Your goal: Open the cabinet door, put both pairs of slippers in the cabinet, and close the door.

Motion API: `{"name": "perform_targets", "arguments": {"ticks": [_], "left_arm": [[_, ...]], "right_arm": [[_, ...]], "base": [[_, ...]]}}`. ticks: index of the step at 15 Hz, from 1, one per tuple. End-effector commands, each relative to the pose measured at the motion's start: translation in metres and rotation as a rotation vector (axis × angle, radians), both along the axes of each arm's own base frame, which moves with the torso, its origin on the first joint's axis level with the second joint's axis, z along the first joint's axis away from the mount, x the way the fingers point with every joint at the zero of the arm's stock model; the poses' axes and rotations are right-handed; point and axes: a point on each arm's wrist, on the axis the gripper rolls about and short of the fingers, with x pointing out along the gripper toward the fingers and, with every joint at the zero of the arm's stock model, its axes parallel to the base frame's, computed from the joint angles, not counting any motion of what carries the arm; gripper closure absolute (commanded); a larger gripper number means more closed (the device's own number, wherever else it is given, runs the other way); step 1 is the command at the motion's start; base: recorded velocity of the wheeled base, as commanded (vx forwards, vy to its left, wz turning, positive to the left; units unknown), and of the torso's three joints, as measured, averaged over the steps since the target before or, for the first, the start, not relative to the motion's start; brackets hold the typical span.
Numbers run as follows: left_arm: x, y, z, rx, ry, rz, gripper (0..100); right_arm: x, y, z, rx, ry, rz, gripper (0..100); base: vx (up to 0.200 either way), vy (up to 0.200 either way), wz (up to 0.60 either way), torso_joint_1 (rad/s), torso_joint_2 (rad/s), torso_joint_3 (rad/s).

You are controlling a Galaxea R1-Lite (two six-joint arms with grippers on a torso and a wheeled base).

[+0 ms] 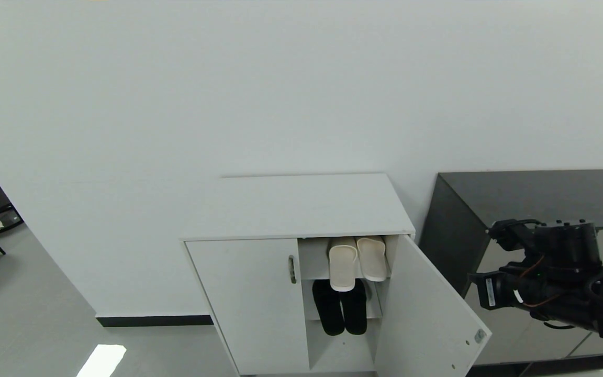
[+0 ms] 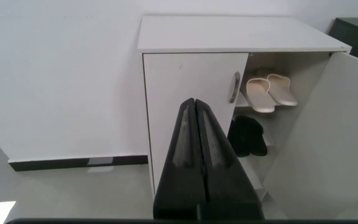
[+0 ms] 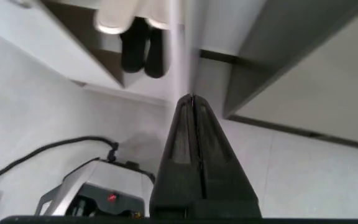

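Hovering beside the open cabinet door, right gripper closed.

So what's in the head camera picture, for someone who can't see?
A white cabinet stands with its right door open, cream slippers on the upper shelf, black slippers below. The robot's right arm is beside that door.

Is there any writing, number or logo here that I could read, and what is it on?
White sticker on the black right arm: print too small to read.
White wooden cabinet, cream slippers, black slippers: no writing visible.
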Motion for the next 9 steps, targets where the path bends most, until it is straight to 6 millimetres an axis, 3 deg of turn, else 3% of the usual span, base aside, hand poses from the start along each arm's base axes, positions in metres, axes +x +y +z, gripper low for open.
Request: {"name": "perform_targets", "arguments": {"ticks": [1,6,9], "left_arm": [[0.0,0.0,0.0,0.0,0.001,-0.001,100],[0.0,0.0,0.0,0.0,0.001,-0.001,100],[0.0,0.0,0.0,0.0,0.001,-0.001,100]], "right_arm": [[0.006,-0.008,-0.011,-0.026,0.036,-0.05,100],[0.014,-0.007,-0.039,-0.073,0.123,-0.079,100],[0.011,0.009,-0.048,-0.09,0.151,-0.018,100]], "base": [[0.0,0.0,0.0,0.0,0.0,0.0],[0.0,0.0,0.0,0.0,0.0,0.0],[0.0,0.0,0.0,0.0,0.0,0.0]]}}
